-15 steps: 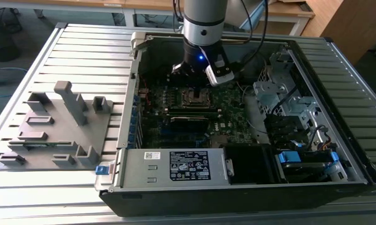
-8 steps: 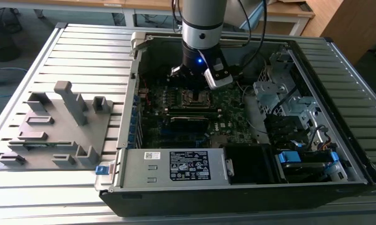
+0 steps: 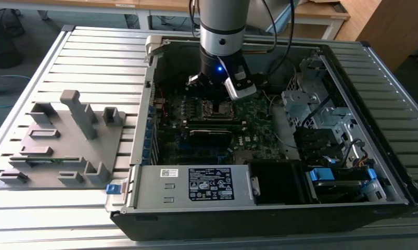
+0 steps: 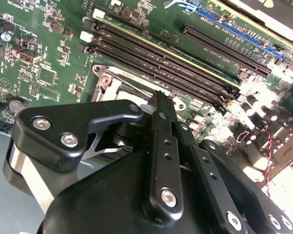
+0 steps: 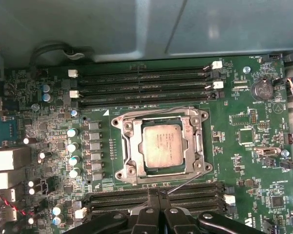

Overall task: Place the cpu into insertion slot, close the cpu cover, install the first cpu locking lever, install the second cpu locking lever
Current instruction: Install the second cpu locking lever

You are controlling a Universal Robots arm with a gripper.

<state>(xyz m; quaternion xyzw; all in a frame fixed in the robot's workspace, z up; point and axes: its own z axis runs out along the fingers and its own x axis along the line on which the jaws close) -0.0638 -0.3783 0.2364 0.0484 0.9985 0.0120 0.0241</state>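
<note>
Gripper (image 5: pixel 158 207): black fingers pressed together, nothing between them; tips over the memory slots (image 5: pixel 156 200) just beside the socket edge, in both wrist views (image 4: pixel 158 105).
Cpu (image 5: pixel 161 145): dull silver square, seated flat in the insertion slot (image 5: pixel 132 146), first wrist view.
Cpu cover (image 5: pixel 195 141): silvery frame lying down around the cpu, cut-out centre showing the chip face.
Locking lever (image 5: pixel 185 184): thin wire rod slanting off the socket corner toward the fingertips; cannot tell if latched.
Motherboard (image 5: pixel 249 161): green, flat in the open computer case (image 3: pixel 375 172); a second bank of memory slots (image 5: pixel 141 85) on the socket's far side.
Arm (image 3: pixel 223 31): silver, reaching down into the case over the socket area, exterior view.
Grey fixture (image 3: pixel 63 140): on the slatted table (image 3: pixel 28 73), at the exterior view's left of the case.
Power supply (image 3: pixel 194 185): at the case's near edge, exterior view.
</note>
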